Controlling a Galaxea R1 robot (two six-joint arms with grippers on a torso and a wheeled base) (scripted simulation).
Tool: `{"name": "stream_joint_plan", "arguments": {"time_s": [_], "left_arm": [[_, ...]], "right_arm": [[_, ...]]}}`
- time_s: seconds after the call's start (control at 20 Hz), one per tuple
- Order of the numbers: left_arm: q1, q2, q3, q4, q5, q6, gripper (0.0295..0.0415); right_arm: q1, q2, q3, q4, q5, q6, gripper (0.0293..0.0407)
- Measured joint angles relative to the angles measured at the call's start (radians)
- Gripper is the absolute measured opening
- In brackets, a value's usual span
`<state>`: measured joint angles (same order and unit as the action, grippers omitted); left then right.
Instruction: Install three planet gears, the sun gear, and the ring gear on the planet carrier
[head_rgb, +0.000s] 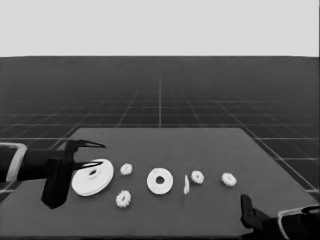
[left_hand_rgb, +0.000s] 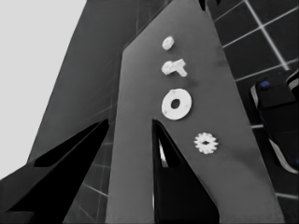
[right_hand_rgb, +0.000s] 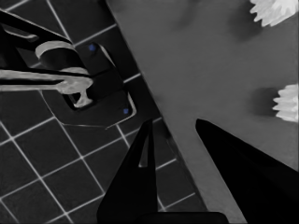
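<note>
While both arms wait at the sides, all the white parts lie loose on the flat dark table (head_rgb: 210, 145). The left tool (head_rgb: 95, 154) hangs over the table's left end with its two long black fingers apart, and nothing is between them. The big white round part with a small hole (head_rgb: 92, 177) lies just under those fingers and only looks held. Near it on its right are two small white toothed gears, one farther back (head_rgb: 126, 169) and one nearer the front (head_rgb: 123, 198). The smaller white round part with a dark hole (head_rgb: 160, 181) lies near the middle of the table, with no gears on it. A thin white piece (head_rgb: 186, 184) stands just right of it, close beside a third small gear (head_rgb: 197, 176). A fourth small gear (head_rgb: 229, 179) lies farther right, on its own. The right tool (right_hand_rgb: 175, 128) waits at the table's near right corner, fingers apart and holding nothing, with one finger over the floor's grid (right_hand_rgb: 56, 186).
</note>
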<state>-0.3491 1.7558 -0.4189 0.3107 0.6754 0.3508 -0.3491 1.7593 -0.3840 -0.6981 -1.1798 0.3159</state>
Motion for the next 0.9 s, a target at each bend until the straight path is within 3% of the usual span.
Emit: {"name": "stream_joint_plan", "arguments": {"time_s": [0.05, 0.1, 0.15, 0.2, 0.25, 0.3, 0.35, 0.4, 0.45, 0.55, 0.7, 0.75, 0.8, 0.9], "left_arm": [[0.071, -0.003, 0.071, -0.073, 0.049, -0.003, 0.0295], [0.045, -0.002, 0.043, -0.044, 0.03, -0.002, 0.0297], [0.029, -0.001, 0.025, -0.026, 0.018, -0.001, 0.0314], [0.02, -0.001, 0.015, -0.015, 0.011, -0.001, 0.0347], [0.218, 0.205, 0.103, 0.473, 0.453, -0.487, 0.0375], [0.34, 0.507, 0.052, 0.559, 0.947, -0.987, 0.0393], [0.366, 0.671, -0.106, 0.337, 0.983, -1.452, 0.0403], [0.371, 0.709, -0.252, 0.167, 0.978, -1.68, 0.0398], [0.375, 0.722, -0.362, 0.061, 0.945, -1.783, 0.0392], [0.381, 0.739, -0.483, -0.04, 0.906, -1.851, 0.0386], [0.384, 0.749, -0.545, -0.084, 0.889, -1.869, 0.0385], [0.483, 0.758, -0.59, 0.018, 0.878, -1.842, 0.0385], [0.548, 0.767, -0.629, 0.073, 0.863, -1.82, 0.0385], [0.601, 0.779, -0.677, 0.119, 0.842, -1.794, 0.0385]], "right_arm": [[-0.054, 0.014, 0.053, 0.076, 0.023, -0.003, 0.0293], [-0.034, 0.008, 0.029, 0.045, 0.014, -0.002, 0.0308], [-0.022, 0.005, 0.016, 0.026, 0.008, -0.001, 0.0337], [-0.015, 0.003, 0.008, 0.016, 0.004, -0.001, 0.0368], [-0.011, 0.001, 0.003, 0.009, 0.002, 0.0, 0.038], [-0.009, 0.001, 0.001, 0.006, 0.001, 0.0, 0.0383], [-0.007, 0.0, -0.001, 0.003, 0.001, 0.0, 0.0384], [-0.007, 0.0, -0.002, 0.002, 0.0, 0.0, 0.0384], [-0.006, 0.0, -0.002, 0.001, 0.0, 0.0, 0.0385], [-0.006, 0.0, -0.003, 0.001, 0.0, 0.0, 0.0385], [-0.006, 0.0, -0.003, 0.001, 0.0, 0.0, 0.0385], [-0.006, 0.0, -0.003, 0.0, 0.0, 0.0, 0.0385], [-0.006, 0.0, -0.003, 0.0, 0.0, 0.0, 0.0385], [-0.006, 0.0, -0.003, 0.0, 0.0, 0.0, 0.0385]]}}
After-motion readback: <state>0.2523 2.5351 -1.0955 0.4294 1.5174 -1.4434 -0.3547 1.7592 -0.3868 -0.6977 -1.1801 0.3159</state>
